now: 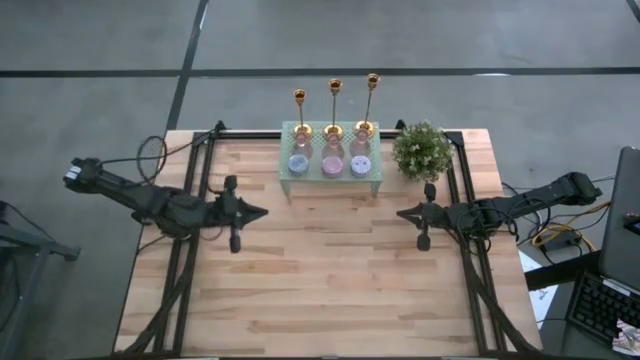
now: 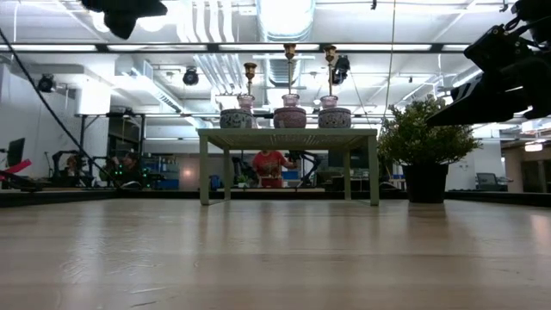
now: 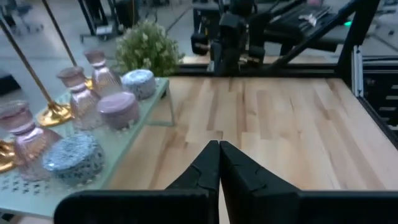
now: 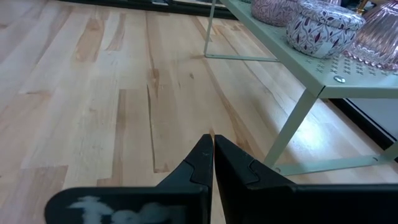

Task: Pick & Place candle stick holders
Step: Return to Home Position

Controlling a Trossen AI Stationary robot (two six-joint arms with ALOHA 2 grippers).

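Three gold candle stick holders stand upright on their round bases along the far edge of a pale green stand at the table's far middle. The low view shows their tops above the stand. My left gripper hovers shut over the table's left middle, pointing right, with the stand to its far right. My right gripper hovers shut at the right middle, pointing left. Neither holds anything.
On the stand, in front of the candlesticks, stand pink glass vases and round patterned tins. A potted green plant stands just right of the stand. Bare wood lies between and in front of the two grippers.
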